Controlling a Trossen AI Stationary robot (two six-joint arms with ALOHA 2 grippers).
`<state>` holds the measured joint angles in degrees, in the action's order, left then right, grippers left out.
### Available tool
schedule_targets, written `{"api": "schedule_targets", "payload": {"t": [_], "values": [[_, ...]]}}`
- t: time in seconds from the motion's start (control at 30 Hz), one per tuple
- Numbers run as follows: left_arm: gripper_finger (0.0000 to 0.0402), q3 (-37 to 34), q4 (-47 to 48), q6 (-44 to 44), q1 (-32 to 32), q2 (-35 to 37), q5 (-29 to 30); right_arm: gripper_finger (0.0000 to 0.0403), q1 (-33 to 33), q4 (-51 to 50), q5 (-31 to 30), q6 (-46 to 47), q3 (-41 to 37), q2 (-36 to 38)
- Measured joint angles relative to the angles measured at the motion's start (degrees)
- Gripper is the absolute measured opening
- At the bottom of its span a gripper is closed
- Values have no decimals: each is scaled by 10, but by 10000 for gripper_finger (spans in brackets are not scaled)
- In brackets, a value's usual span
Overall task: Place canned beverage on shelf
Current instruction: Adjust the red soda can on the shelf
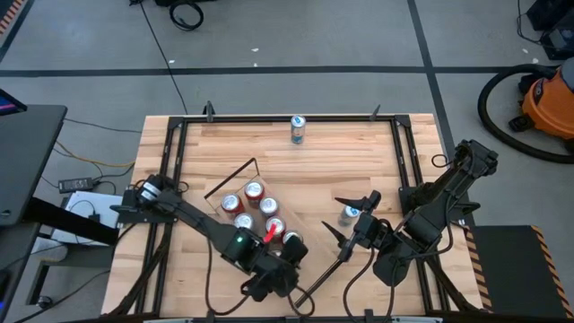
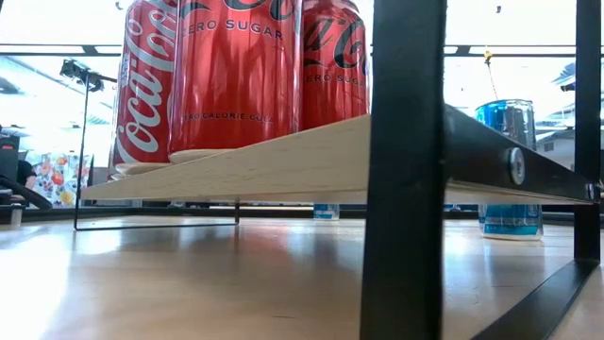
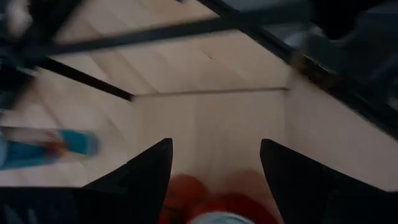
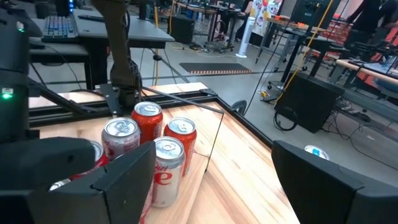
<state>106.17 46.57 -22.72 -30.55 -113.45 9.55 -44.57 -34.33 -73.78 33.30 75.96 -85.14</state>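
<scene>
Seven red cans (image 1: 253,205) crowd the shelf (image 1: 235,184); left gripper (image 1: 289,247) sits over the can at their five o'clock end, fingers apparently around it. Right gripper (image 1: 352,215) gapes empty beside a blue can (image 1: 349,214).

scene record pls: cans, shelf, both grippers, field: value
red cans: cluster standing upright on the shelf, six tops visible from above
shelf: pale wood plank lying at an angle on the table, left of centre
blue cans: one upright near the far table edge, one upright on the table by the right gripper
left gripper: at the near end of the red cluster, fingers either side of a red can; grip cannot be confirmed
right gripper: open, empty, fingers above and beside the nearer blue can
</scene>
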Motion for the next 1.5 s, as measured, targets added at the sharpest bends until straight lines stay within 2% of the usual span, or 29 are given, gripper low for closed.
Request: {"api": "schedule_targets", "payload": {"t": [0.37, 0.87, 1.23, 1.37, 1.5], "values": [[253, 0, 54, 40, -1, -5, -27, 331, 3, 0, 0, 1, 0, 0], [253, 0, 82, 36, 0, -9, -17, 331, 3, 1, 10, 1, 0, 0], [253, 0, 27, -22, -21, -7, 15, 331, 4, 0, 14, 1, 0, 0], [253, -1, 64, 14, -39, 9, 6, 331, 4, 0, 14, 1, 0, 0], [253, 0, 103, 93, -62, 28, -37, 331, 4, -1, 14, 1, 0, 0]]}}
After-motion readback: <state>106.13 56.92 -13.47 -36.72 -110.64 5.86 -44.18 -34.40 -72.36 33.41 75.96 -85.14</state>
